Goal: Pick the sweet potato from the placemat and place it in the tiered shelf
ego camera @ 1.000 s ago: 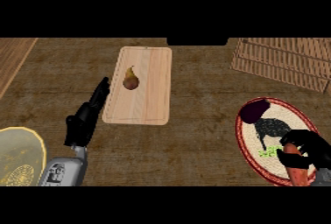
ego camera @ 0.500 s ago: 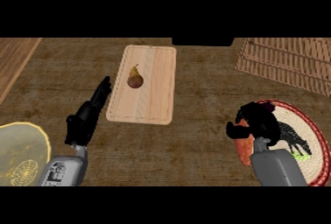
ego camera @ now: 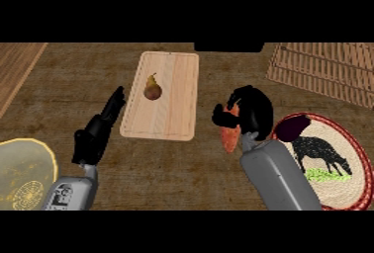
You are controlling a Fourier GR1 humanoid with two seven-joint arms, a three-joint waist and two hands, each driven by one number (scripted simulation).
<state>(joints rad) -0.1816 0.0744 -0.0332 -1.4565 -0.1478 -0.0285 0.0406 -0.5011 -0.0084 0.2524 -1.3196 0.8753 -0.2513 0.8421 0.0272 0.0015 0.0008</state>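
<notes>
— So, at the left of the frame, what was the left hand (ego camera: 95, 136) doing?
— Nothing. It rested over the counter (ego camera: 190, 168), fingers straight and holding nothing, just beside the cutting board (ego camera: 171, 118).
— And the sweet potato (ego camera: 229, 138)?
— Right of centre, clamped in the right hand (ego camera: 250, 112). The fingers curled round its upper end, and the tapered tip showed below the hand, left of the placemat (ego camera: 343, 190).
— How would it handle?
— Stiff and fairly heavy, I judged, dry-skinned and not fragile. A hold round the thick middle would steady it better than the end.
— The tiered shelf (ego camera: 321, 69)?
— Upper right, apart from the hand.
</notes>
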